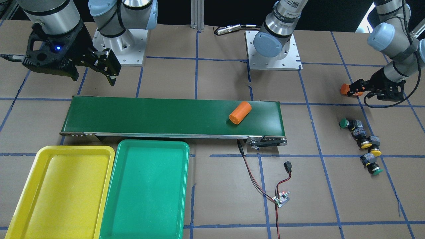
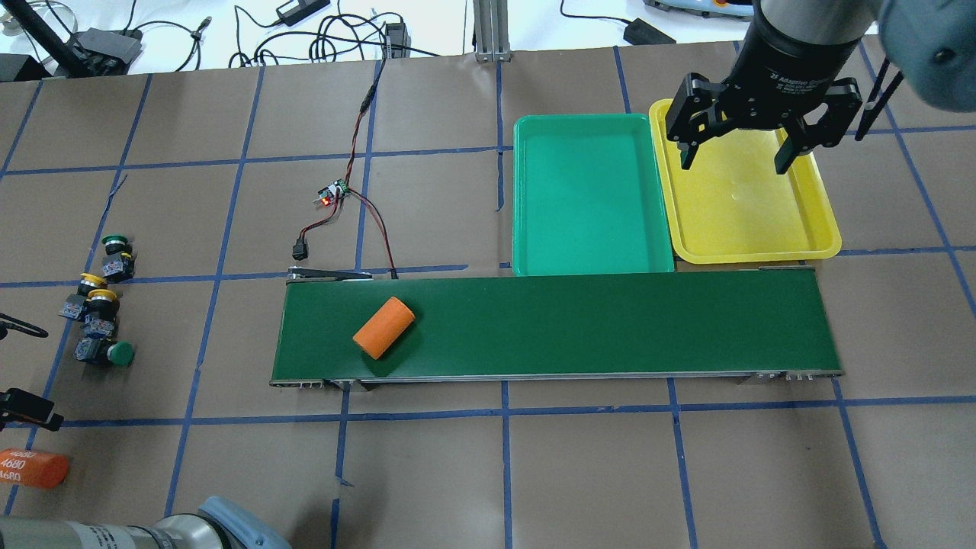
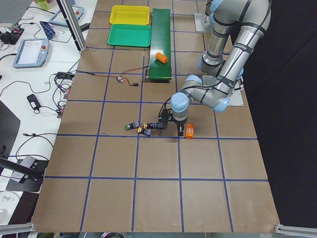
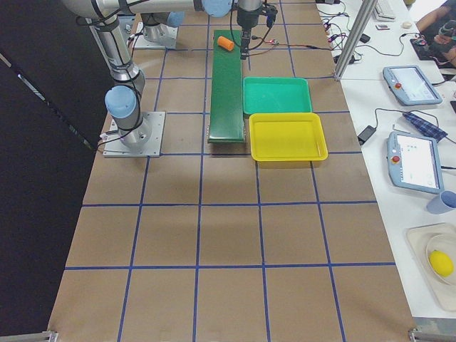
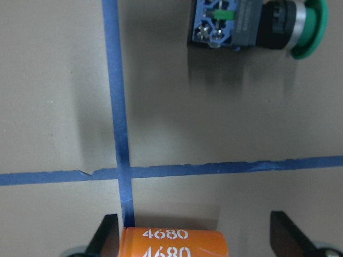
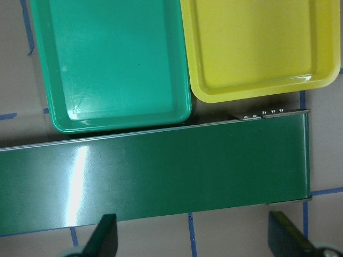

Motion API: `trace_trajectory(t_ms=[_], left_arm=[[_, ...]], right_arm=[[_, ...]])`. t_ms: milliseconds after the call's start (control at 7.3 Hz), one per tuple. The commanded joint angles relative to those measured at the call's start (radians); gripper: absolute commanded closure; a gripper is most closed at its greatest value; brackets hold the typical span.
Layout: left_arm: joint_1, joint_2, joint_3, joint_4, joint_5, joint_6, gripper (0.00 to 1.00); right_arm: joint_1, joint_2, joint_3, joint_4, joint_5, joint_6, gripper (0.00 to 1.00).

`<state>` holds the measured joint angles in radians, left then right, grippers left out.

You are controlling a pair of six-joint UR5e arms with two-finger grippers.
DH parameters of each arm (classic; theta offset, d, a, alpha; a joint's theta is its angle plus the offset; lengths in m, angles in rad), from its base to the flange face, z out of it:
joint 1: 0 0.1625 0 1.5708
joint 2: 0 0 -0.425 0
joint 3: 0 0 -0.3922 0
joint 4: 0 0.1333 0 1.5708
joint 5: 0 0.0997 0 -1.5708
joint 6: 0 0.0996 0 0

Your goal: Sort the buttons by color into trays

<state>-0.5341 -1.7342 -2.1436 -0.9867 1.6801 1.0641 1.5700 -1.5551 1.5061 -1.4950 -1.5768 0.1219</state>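
Observation:
Four buttons lie in a loose row at the table's end near my left arm: a green one point(image 1: 344, 123), two yellow ones point(image 1: 366, 144) point(image 1: 376, 152) and another green one point(image 1: 376, 171). My left gripper point(image 1: 361, 87) is open just above the table beside them. An orange cylinder point(image 5: 174, 243) lies between its fingers, and a green button point(image 5: 257, 24) lies ahead of it. The yellow tray point(image 1: 26, 199) and green tray point(image 1: 146, 189) stand empty side by side. My right gripper point(image 2: 736, 149) is open and empty above the yellow tray point(image 2: 747, 213).
A long dark-green conveyor belt point(image 1: 159, 114) lies between the robot and the trays, with a second orange cylinder point(image 1: 240, 113) on it. A small circuit board point(image 1: 281, 199) with red and black wires lies on the table near the belt's end.

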Motion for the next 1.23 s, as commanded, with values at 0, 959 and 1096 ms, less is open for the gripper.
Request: trace_trajectory(t_ms=[0,959,1096], left_arm=[[0.042,-0.018,-0.004,0.002,0.02,0.065,0.0],[0.045,-0.071,-0.039,0.0,0.113,0.063,0.0],[0.045,-0.073,-0.038,0.0,0.113,0.065,0.0]], right_arm=[[0.001,0.001,0.003,0.001,0.0,0.001,0.0],[0.001,0.001,0.003,-0.007,0.001,-0.001,0.0],[0.001,0.0,0.003,-0.005,0.001,-0.001,0.0]])
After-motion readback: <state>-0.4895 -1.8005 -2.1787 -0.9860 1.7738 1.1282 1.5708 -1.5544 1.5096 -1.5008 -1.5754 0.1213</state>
